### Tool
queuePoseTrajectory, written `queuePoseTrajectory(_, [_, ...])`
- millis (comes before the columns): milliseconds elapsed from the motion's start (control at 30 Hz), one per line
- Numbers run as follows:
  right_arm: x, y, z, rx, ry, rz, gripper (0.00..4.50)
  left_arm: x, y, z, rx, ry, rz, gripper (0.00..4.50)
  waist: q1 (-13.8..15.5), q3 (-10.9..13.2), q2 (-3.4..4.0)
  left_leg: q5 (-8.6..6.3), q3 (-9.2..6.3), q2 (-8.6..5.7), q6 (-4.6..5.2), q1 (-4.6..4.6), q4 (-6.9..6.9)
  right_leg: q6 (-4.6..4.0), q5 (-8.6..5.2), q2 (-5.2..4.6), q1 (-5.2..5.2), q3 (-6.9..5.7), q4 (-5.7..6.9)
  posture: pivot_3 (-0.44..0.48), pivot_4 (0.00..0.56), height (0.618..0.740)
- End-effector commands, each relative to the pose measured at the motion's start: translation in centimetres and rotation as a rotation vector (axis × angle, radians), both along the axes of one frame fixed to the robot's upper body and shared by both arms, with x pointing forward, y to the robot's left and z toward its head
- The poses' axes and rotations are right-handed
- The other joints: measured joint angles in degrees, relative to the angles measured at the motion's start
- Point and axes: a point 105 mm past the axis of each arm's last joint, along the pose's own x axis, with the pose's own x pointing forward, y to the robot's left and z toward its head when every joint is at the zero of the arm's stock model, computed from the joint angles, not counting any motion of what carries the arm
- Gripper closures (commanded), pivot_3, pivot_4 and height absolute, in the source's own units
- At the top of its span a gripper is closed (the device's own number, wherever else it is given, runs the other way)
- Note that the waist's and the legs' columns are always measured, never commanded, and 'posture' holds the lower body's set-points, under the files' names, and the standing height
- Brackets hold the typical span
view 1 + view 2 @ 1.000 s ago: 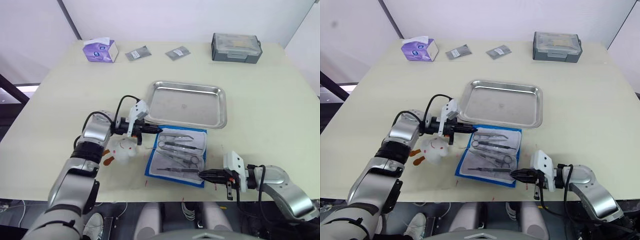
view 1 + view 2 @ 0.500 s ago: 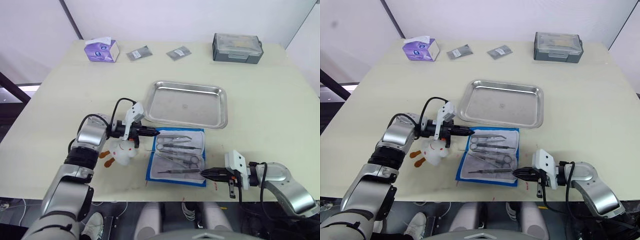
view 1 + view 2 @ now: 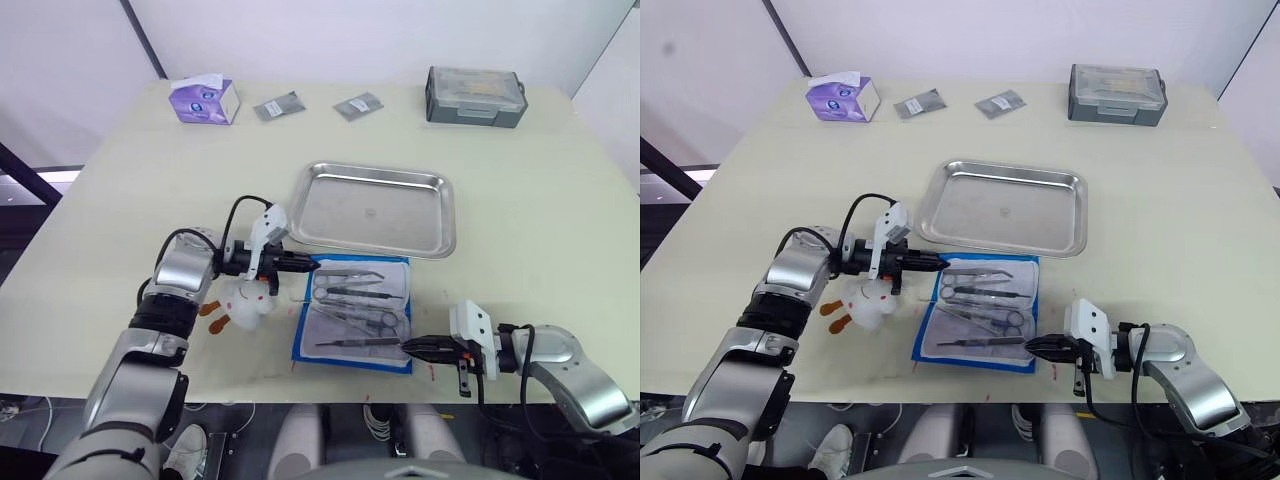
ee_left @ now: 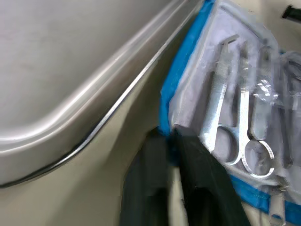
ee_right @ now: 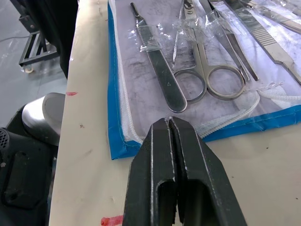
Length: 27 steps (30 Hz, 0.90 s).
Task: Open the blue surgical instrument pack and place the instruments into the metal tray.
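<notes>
The blue surgical instrument pack (image 3: 355, 312) lay unfolded on the table (image 3: 120, 200), lining up, just in front of the near rim of the metal tray (image 3: 372, 210), which held nothing. The instruments (image 3: 985, 300) were all in the clear pockets of the lining.

The left gripper (image 4: 168, 139) had its two fingers pressed together with the tips at the pack's blue corner nearest the tray; whether they pinched the fabric or only touched it could not be told. The right gripper (image 5: 170, 129) was closed at the pack's edge near the opposite corner, its tips reaching over the edge and seemingly pinching it — the scalpel handle (image 5: 157, 75) and ring-handled scissors (image 5: 207, 77) lay just beyond them.

The step in hand looked like the end of spreading the pack open by its opposite corners, with both grippers about to let go. To do it well, the fingers of both grippers would likely need to part fully before drawing away, so they did not drag the pack.

The table was pale and smooth, with small red marks near the right fingertips. A small white toy (image 3: 245, 300) sat just beside the left fingers. Well beyond the tray stood a grey lidded box (image 3: 472, 96), two foil packets (image 3: 315, 106) and a purple tissue box (image 3: 203, 100).
</notes>
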Motion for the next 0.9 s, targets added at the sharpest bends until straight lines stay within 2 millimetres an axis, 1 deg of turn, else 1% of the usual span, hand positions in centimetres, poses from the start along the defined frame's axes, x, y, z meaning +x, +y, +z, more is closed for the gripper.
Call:
queuePoseTrajectory(33, [-0.4, 0.0, -0.4, -0.007, 0.012, 0.007, 4.50, 0.4, 0.1, 1.0, -0.011, -0.052, 0.011, 3.07, 0.07, 0.00, 0.00, 0.00, 0.00, 0.00, 0.00, 0.00, 0.00, 0.00, 0.00, 0.00, 0.00, 0.00, 0.00, 0.000, 0.150, 0.740])
queuePoseTrajectory(233, [-0.7, 0.3, -0.2, 0.018, 0.003, 0.022, 4.50, 0.1, 0.5, 1.3, -0.013, -0.046, -0.001, 3.07, 0.06, 0.00, 0.00, 0.00, 0.00, 0.00, 0.00, 0.00, 0.00, 0.00, 0.00, 0.00, 0.00, 0.00, 0.00, 0.000, 0.150, 0.740])
queuePoseTrajectory(367, [-0.8, 0.2, 0.2, 0.032, 0.005, 0.021, 4.50, 0.1, 1.4, 2.3, -0.019, -0.060, 0.001, 3.07, 0.05, 0.00, 0.00, 0.00, 0.00, 0.00, 0.00, -0.01, 0.00, 0.00, 0.00, 0.00, 0.00, 0.00, 0.00, 0.000, 0.150, 0.740])
queuePoseTrajectory(400, [-1.0, 0.2, 0.5, 0.053, 0.035, 0.025, 4.50, -0.1, 1.5, 2.5, -0.025, -0.063, -0.014, 3.07, 0.07, 0.00, 0.00, 0.00, 0.00, 0.00, 0.00, -0.01, 0.00, 0.00, 0.00, 0.00, 0.00, 0.00, 0.00, 0.000, 0.150, 0.740])
queuePoseTrajectory(433, [-1.2, 0.2, 0.9, 0.065, 0.030, 0.032, 4.50, -0.4, 1.7, 2.9, -0.036, -0.065, -0.031, 3.07, 0.11, 0.00, 0.00, 0.00, 0.00, 0.00, 0.00, -0.01, 0.00, 0.00, 0.00, 0.00, 0.00, -0.01, 0.00, 0.000, 0.150, 0.740])
queuePoseTrajectory(467, [-1.3, 0.3, 1.2, 0.080, 0.029, 0.040, 3.97, -0.8, 1.9, 3.1, -0.042, -0.073, -0.053, 2.99, 0.12, 0.01, 0.00, 0.00, -0.01, 0.00, 0.00, -0.03, 0.00, 0.00, 0.00, 0.00, 0.00, -0.02, -0.01, 0.000, 0.150, 0.740])
queuePoseTrajectory(500, [-1.2, 0.3, 1.5, 0.084, -0.008, 0.042, 3.62, -0.9, 2.2, 3.2, -0.043, -0.077, -0.060, 2.99, 0.13, 0.01, 0.00, 0.00, -0.01, 0.00, 0.00, -0.04, 0.00, 0.00, 0.00, 0.00, 0.00, -0.02, -0.02, 0.000, 0.150, 0.740])
queuePoseTrajectory(567, [-0.7, 0.3, 1.9, 0.080, -0.113, 0.025, 2.73, -1.2, 2.6, 3.3, -0.046, -0.071, -0.059, 2.99, 0.09, 0.00, 0.00, 0.00, 0.00, 0.00, 0.00, -0.04, 0.00, 0.00, 0.00, -0.01, 0.00, -0.02, -0.03, 0.000, 0.150, 0.740])
queuePoseTrajectory(600, [-0.9, 0.3, 2.0, 0.091, -0.098, 0.029, 2.32, -1.4, 2.8, 3.5, -0.053, -0.068, -0.065, 2.99, 0.13, 0.01, 0.00, 0.00, 0.00, 0.00, 0.00, -0.03, 0.00, 0.00, 0.00, -0.01, 0.00, -0.02, -0.03, 0.000, 0.150, 0.740])
queuePoseTrajectory(633, [-1.3, 0.1, 2.3, 0.106, -0.077, 0.040, 1.70, -1.6, 3.1, 3.8, -0.058, -0.063, -0.072, 2.99, 0.13, 0.01, 0.00, 0.00, -0.01, 0.00, 0.00, -0.03, 0.00, 0.00, 0.00, -0.01, 0.00, -0.02, -0.02, 0.000, 0.150, 0.740])
queuePoseTrajectory(700, [-2.3, -0.4, 3.1, 0.134, -0.046, 0.066, 0.90, -2.1, 4.2, 4.7, -0.070, -0.060, -0.085, 2.99, 0.17, 0.02, 0.00, 0.00, -0.01, 0.00, 0.00, -0.07, 0.01, 0.00, 0.00, -0.01, -0.01, -0.02, -0.03, 0.000, 0.150, 0.740])
queuePoseTrajectory(800, [-2.9, -1.2, 4.7, 0.168, -0.057, 0.069, 0.90, -2.7, 5.1, 6.2, -0.102, -0.065, -0.113, 2.99, 0.14, 0.05, -0.05, 0.00, -0.06, 0.00, 0.00, -0.11, 0.00, 0.00, 0.00, -0.01, -0.01, -0.07, -0.06, 0.000, 0.150, 0.740])
queuePoseTrajectory(900, [-2.9, -1.7, 6.3, 0.196, -0.078, 0.061, 0.90, -3.5, 4.9, 7.6, -0.149, -0.072, -0.159, 2.99, 0.15, 0.04, -0.05, 0.00, -0.06, 0.00, 0.00, 0.00, 0.02, 0.00, 0.00, -0.02, 0.08, -0.05, -0.03, 0.000, 0.150, 0.740])
